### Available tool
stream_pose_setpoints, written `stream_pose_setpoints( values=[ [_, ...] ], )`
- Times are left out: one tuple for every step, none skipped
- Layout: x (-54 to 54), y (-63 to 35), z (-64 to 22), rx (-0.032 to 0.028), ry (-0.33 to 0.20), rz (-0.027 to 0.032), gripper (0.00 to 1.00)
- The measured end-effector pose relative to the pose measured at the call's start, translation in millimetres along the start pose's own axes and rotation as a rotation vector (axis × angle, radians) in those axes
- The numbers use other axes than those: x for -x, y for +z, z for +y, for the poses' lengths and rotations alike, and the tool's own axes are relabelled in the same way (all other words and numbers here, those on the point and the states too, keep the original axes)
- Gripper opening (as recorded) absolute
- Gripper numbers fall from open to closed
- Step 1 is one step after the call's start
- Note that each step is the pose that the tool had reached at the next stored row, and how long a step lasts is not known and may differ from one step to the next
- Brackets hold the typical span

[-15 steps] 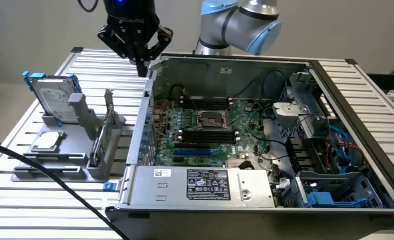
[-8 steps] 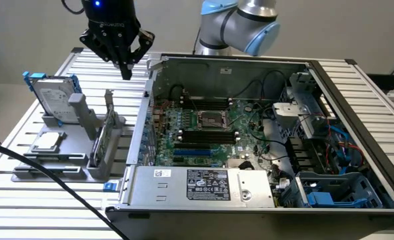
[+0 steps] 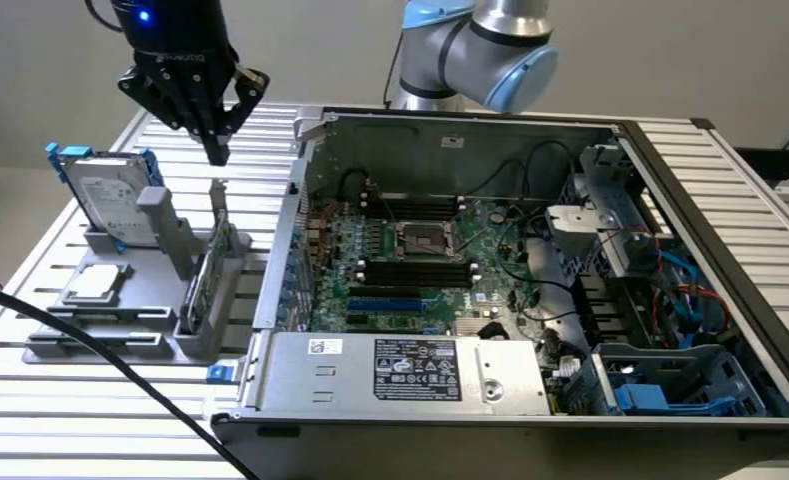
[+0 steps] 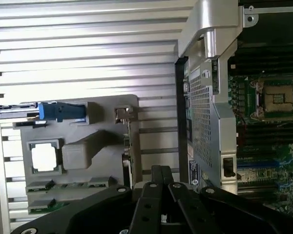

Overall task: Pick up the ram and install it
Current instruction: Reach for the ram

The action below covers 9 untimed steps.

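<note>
Above the grey holder (image 3: pixel 134 330), just off the exterior view's left of the open computer case (image 3: pixel 394 372), I see my gripper (image 3: pixel 215 150) hanging with its fingers pressed together, pinching nothing. Below it the ram (image 3: pixel 203 285) stands on edge in the holder, a long, thin, dark-green stick.

The ram (image 3: pixel 198 285) is seen as a long, thin, dark stick, stood on its long edge in a narrow slot of the grey holder (image 3: pixel 165 230). It is placed at the front left of the holder in the exterior view. It is kept upright by the slot alone.
</note>
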<state>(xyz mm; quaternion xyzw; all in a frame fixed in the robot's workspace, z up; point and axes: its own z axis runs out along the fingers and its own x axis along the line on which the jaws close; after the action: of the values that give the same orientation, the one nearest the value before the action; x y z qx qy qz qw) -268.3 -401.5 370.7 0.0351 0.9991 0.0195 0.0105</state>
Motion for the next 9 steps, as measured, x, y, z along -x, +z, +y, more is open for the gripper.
stream_pose_setpoints(
  values=[
    [-4.5, 0.6, -0.5, -0.0008, 0.000, -0.0001, 0.11],
    [-9.2, 1.0, -1.0, -0.0021, 0.000, -0.0002, 0.11],
    [-13.7, 1.3, -1.4, -0.0036, 0.000, -0.0002, 0.11],
    [-17.7, 1.6, -1.8, -0.0055, 0.000, -0.0004, 0.11],
    [-20.7, 1.8, -2.2, -0.0074, 0.000, -0.0005, 0.11],
    [-23.6, 2.1, -2.6, -0.0089, 0.000, -0.0003, 0.11],
    [-26.4, 2.5, -3.1, -0.0101, 0.000, -0.0001, 0.11],
    [-29.1, 2.8, -3.5, -0.0114, 0.000, 0.0001, 0.11],
    [-32.3, 3.2, -3.9, -0.0127, 0.000, 0.0002, 0.11]
  ],
)
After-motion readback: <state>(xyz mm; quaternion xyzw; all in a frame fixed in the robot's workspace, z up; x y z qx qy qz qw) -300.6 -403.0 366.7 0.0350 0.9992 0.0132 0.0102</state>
